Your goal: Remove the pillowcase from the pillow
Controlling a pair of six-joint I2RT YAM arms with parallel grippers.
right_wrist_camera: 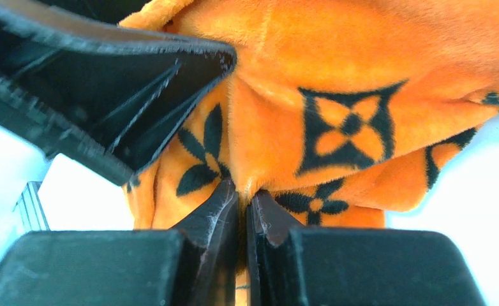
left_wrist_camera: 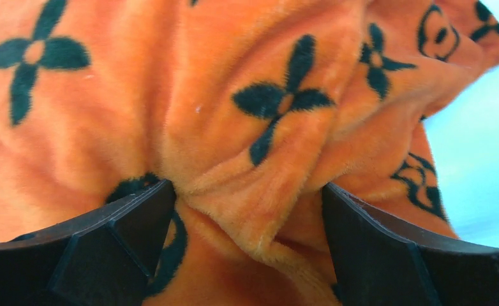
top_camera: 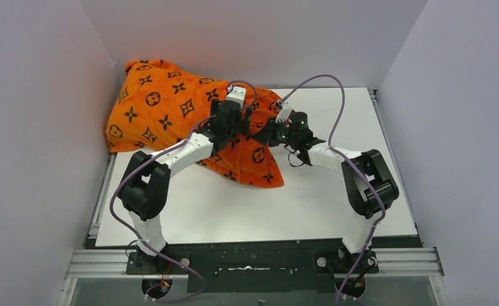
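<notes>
The orange pillowcase (top_camera: pixel 164 108) with black motifs lies bulging at the far left of the table and trails towards the middle. The white pillow is hidden inside it. My left gripper (top_camera: pixel 233 125) is open and pressed down onto the cover, a raised fold of plush (left_wrist_camera: pixel 260 191) standing between its two fingers (left_wrist_camera: pixel 138 223). My right gripper (top_camera: pixel 267 129) is shut on a pinch of the pillowcase (right_wrist_camera: pixel 311 115) near its right end. The left gripper's finger (right_wrist_camera: pixel 138 76) shows close above it in the right wrist view.
The white table (top_camera: pixel 336 191) runs to the right and front of the cover. Grey walls stand close at the left, back and right. The pillowcase leans into the back left corner. Purple cables loop over both arms.
</notes>
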